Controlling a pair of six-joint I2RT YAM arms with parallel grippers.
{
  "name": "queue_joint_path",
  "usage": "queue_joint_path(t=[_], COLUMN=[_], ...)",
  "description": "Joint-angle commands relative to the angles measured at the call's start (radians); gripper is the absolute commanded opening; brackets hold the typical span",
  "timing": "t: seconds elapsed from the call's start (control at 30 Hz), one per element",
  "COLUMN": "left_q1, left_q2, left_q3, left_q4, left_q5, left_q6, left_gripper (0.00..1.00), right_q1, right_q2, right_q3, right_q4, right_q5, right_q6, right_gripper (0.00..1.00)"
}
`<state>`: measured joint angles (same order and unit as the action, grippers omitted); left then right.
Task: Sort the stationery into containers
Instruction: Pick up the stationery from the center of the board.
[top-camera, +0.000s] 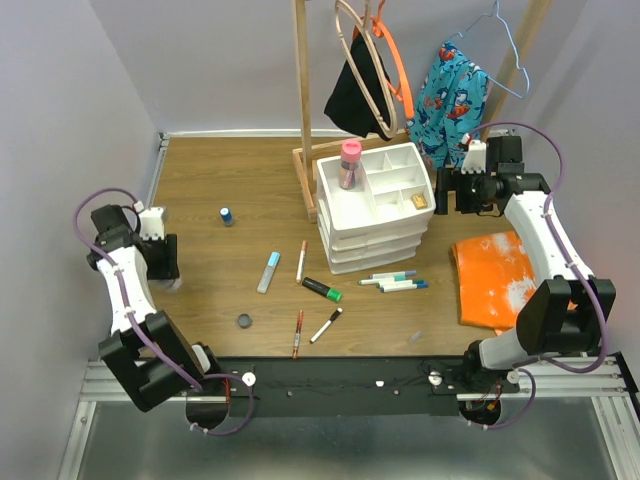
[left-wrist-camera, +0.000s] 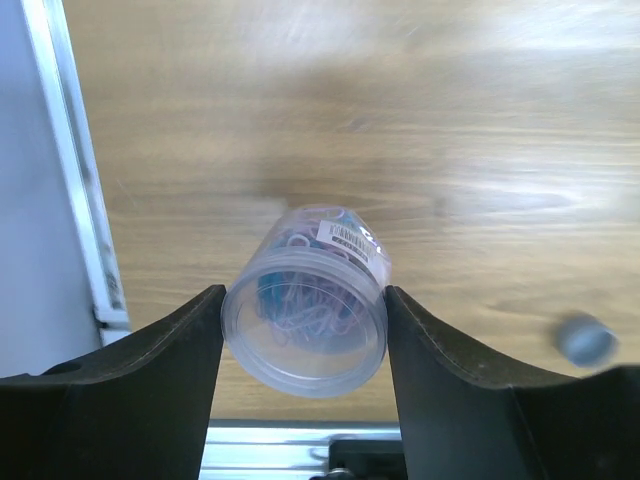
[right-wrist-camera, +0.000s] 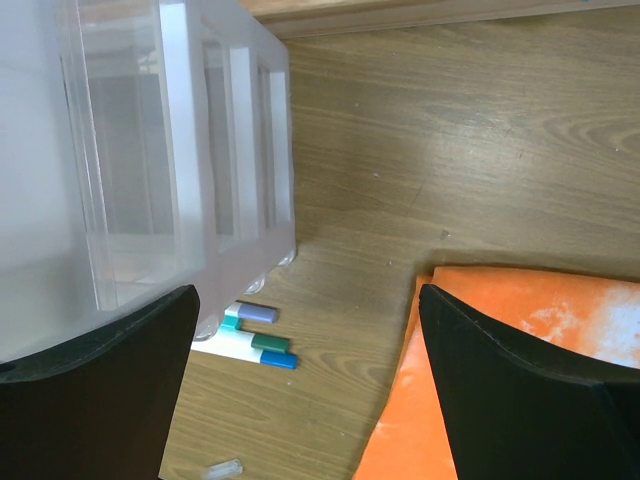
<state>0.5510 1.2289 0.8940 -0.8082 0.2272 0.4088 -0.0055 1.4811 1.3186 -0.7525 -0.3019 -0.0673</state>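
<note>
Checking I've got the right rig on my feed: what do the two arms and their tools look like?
The left arm and right arm match: white links between bulky black joint housings, each with a looping purple cable. The left tool and right tool each have two broad matte-black fingers. No markings are legible.

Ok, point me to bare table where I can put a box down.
Widest bare patch: back left, between the small blue-capped bottle, the back wall and the wooden rack. Also bare: between the left pincer, closed on a clear jar, and the light-blue bar. Crowded: in front of the organiser, where pens, markers and a grey cap lie scattered.
</note>
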Motion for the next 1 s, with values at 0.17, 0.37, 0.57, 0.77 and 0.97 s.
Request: queue_joint_path(t=[0.17,0.37,0.57,0.77,0.97], left_q1=[-0.261,-0.410,-0.621,-0.842,-0.980], left_q2=[-0.057,0.070,0.221,0.302,0.394], left_q3=[0.452,0.802,1.054,1.146,1.241], left_q4=[-0.344,-0.405,-0.402,-0.410,-0.396], left_q5=[0.308,0.452,0.390,0.249,0.187], left_q6=[0.107,0.050,-0.051,-0.025,-0.024], left_gripper=[0.44,0.44,0.42,0.42,0.42], right_q1=[-0.001,-0.001,-0.001,-0.001,-0.001], right_q2=[-0.048,-0.077,-0.128,-0.198,-0.266], right_q3=[-0.061,-0.084,-0.125,-0.176,-0.251], right_q4=[0.067,0.082,0.093,0.099,0.108], right_q5=[0.023,0.061,0.138,0.156,0.173], right_q6=[0.015,0.008,-0.003,-0.009,-0.009], right_gripper=[0.98,0.98,0.98,0.98,0.99])
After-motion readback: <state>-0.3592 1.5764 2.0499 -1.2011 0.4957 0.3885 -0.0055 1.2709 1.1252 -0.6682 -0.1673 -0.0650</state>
